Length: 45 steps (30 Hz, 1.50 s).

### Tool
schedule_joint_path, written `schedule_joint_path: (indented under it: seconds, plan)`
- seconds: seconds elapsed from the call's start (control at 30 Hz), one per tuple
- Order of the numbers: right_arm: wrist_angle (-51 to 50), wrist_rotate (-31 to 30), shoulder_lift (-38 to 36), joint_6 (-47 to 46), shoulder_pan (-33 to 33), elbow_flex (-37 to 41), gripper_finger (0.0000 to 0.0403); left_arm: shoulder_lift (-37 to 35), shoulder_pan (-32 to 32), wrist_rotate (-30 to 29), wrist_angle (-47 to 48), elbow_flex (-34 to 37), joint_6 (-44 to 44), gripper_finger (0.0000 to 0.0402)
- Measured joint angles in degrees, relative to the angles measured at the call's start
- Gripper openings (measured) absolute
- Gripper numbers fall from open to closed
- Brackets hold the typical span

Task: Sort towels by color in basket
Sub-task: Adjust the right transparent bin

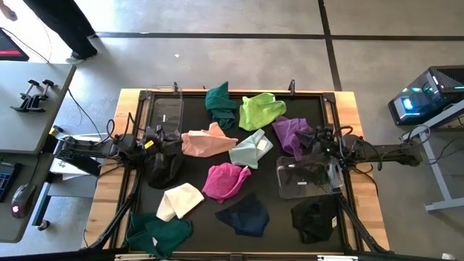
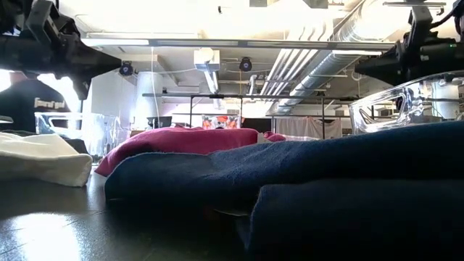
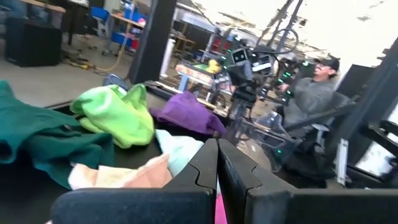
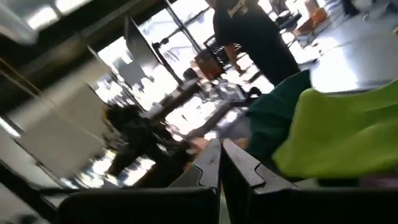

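Note:
Several towels lie loose on the black mat (image 1: 196,109): teal (image 1: 221,101), lime (image 1: 261,110), purple (image 1: 288,133), peach (image 1: 205,142), mint (image 1: 250,148), magenta (image 1: 226,181), cream (image 1: 180,201), navy (image 1: 245,215), black (image 1: 315,219), and a second teal one (image 1: 161,233). A clear basket (image 1: 167,112) stands at the far left and another (image 1: 308,177) at the right. My left gripper (image 3: 217,167) is shut and level above the mat's left side (image 1: 159,138). My right gripper (image 4: 221,163) is shut and level at the right (image 1: 315,138). Neither holds anything.
Another dark cloth (image 1: 165,165) lies under my left arm. A person (image 1: 69,25) stands beyond the table's far left corner, and another sits past the right side (image 3: 311,93). Wooden table edges (image 1: 355,145) frame the mat. A side table (image 1: 29,101) stands left.

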<state>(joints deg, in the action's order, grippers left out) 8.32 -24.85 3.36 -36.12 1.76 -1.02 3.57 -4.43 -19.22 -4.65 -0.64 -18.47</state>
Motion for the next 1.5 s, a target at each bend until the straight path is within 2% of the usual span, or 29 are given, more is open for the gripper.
schedule_joint_path:
  seconds: [0.13,0.23,0.3,0.4,0.57,0.67,0.73,0.87,0.93,1.0,1.1,1.2,1.3,1.4,1.5]
  plan:
    - [6.6,8.4,1.3,4.9,0.5,0.0,0.0,0.0,0.0,-0.9,0.0,0.0,0.7,0.0]
    - [19.8,15.6,4.9,10.2,2.8,0.0,0.0,0.0,0.0,-0.9,0.0,0.0,1.0,0.0]
    - [27.6,17.5,8.2,14.0,5.5,-0.4,0.0,0.0,0.0,-0.9,0.0,0.0,1.0,0.0]
    - [27.8,17.2,14.0,19.5,10.6,-4.8,0.0,0.0,0.0,-1.0,0.0,0.0,1.0,0.0]
    - [17.6,16.2,27.1,32.5,21.8,-17.1,0.0,0.0,0.0,-4.0,-1.0,0.0,1.6,0.0]
    - [7.5,10.5,35.8,37.7,29.4,-26.4,0.0,0.0,0.0,-3.9,-1.1,0.0,1.6,0.0]
    - [-2.9,4.1,41.1,36.5,33.6,-33.4,0.0,0.0,0.0,-3.8,-0.7,0.0,1.0,0.0]
    - [-24.4,-10.2,51.0,27.2,38.6,-47.4,0.0,0.0,0.0,-3.6,-0.1,0.0,0.4,0.0]
    - [-32.7,-13.9,55.3,21.9,39.7,-53.6,0.0001,0.0,0.0,-3.5,0.4,0.0,-0.8,0.0]
    - [-39.7,-13.8,59.5,17.1,40.2,-59.6,0.0009,0.0,0.0,-3.5,0.5,0.0,-2.0,0.0]
    - [-49.3,-8.0,65.8,9.8,40.3,-68.0,0.0039,0.0,0.0,-3.5,0.8,0.0,-2.5,0.0]
    - [-58.3,-1.9,72.2,2.8,40.2,-75.0,0.0087,0.0,-0.1,-3.4,0.9,0.0,-2.9,0.0]
    - [-66.2,6.7,78.5,-3.0,40.2,-80.3,0.0137,0.0,-0.2,-2.9,1.1,0.0,-5.0,0.0]
    - [-71.1,15.2,84.2,-5.5,40.3,-83.8,0.0173,0.0,-0.2,-0.3,1.3,0.0,-5.5,0.0]
    - [-72.6,22.4,89.4,-3.8,40.7,-85.2,0.0186,0.0,-0.2,2.3,1.6,0.0,-6.9,0.0]
